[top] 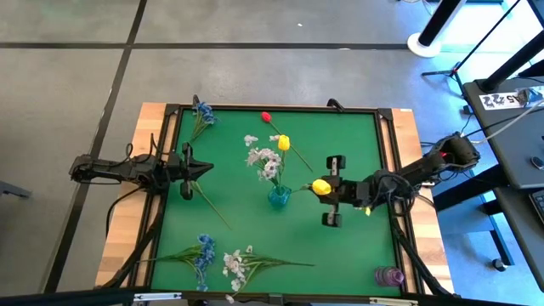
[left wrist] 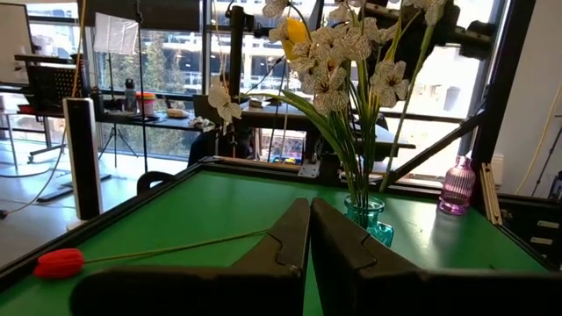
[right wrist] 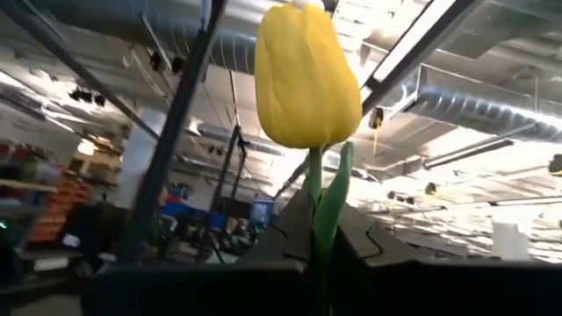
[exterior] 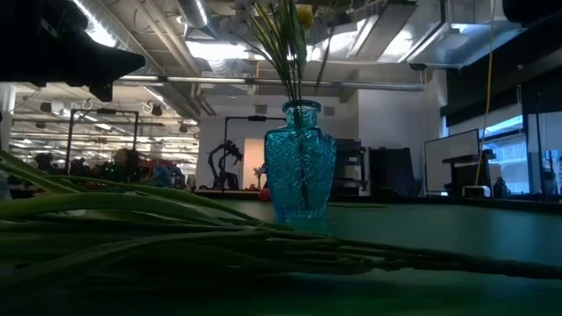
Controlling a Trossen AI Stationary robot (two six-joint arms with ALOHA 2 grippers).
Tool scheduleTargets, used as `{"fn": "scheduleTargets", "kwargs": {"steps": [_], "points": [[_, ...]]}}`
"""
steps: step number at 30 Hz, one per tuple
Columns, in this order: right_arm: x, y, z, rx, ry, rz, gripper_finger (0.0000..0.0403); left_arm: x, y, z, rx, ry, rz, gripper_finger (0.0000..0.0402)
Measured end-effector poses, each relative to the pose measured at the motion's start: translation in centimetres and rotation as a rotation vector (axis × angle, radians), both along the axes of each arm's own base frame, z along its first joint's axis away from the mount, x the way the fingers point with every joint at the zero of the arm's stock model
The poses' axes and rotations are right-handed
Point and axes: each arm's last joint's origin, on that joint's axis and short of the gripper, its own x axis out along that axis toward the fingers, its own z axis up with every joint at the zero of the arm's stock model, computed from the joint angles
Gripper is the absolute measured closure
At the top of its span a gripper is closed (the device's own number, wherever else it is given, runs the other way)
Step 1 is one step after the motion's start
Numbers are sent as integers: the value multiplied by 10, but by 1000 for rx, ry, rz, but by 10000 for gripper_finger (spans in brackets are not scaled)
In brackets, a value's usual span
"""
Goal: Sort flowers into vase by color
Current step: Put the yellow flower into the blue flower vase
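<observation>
A teal glass vase (top: 279, 197) (exterior: 300, 158) stands mid-table with white sprigs (top: 268, 160) (left wrist: 338, 61) in it; a yellow bud (top: 283, 143) shows among them. My right gripper (top: 330, 189) (right wrist: 320, 230) is just right of the vase, shut on a yellow tulip (top: 320, 186) (right wrist: 303, 75). My left gripper (top: 206, 170) (left wrist: 309, 230) is shut on nothing, left of the vase. A red bud (top: 266, 116) (left wrist: 58, 262) lies flat near the far edge. Blue clusters (top: 202, 112) (top: 202, 251) and white sprigs (top: 235, 263) also lie flat. My right gripper pinches the yellow tulip's stem (right wrist: 313, 180) between its two fingers, a short way below the bud. The fingers come from the table's right side. The tulip is lifted clear of the table, its bud past the fingertips toward the vase. The gripper hides only part of the stem.
A small purple vase (top: 389, 276) (left wrist: 457, 184) stands at the near right corner. A bare green stem (top: 211, 206) lies on the mat below my left gripper. Long stems (exterior: 176, 228) lie across the near edge. Bare mat shows on the right, near side (top: 348, 251).
</observation>
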Motion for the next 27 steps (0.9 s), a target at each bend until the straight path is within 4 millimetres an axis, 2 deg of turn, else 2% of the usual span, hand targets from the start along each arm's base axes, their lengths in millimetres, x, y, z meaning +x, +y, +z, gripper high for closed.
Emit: {"fn": "scheduleTargets", "kwargs": {"steps": [12, 16, 20, 23, 27], "points": [[16, -14, -15, 1, 64, -46, 391, 0, 0, 0, 0, 0, 0, 392], [23, -13, -27, -2, 175, -66, 391, 0, 0, 0, 0, 0, 0, 392], [29, -15, -40, 66, 317, -147, 388, 0, 0, 0, 0, 0, 0, 392], [30, -17, -45, 100, 394, -231, 366, 0, 0, 0, 0, 0, 0, 392], [31, -19, -40, 100, 496, -327, 311, 0, 0, 0, 0, -1, 0, 392]]}}
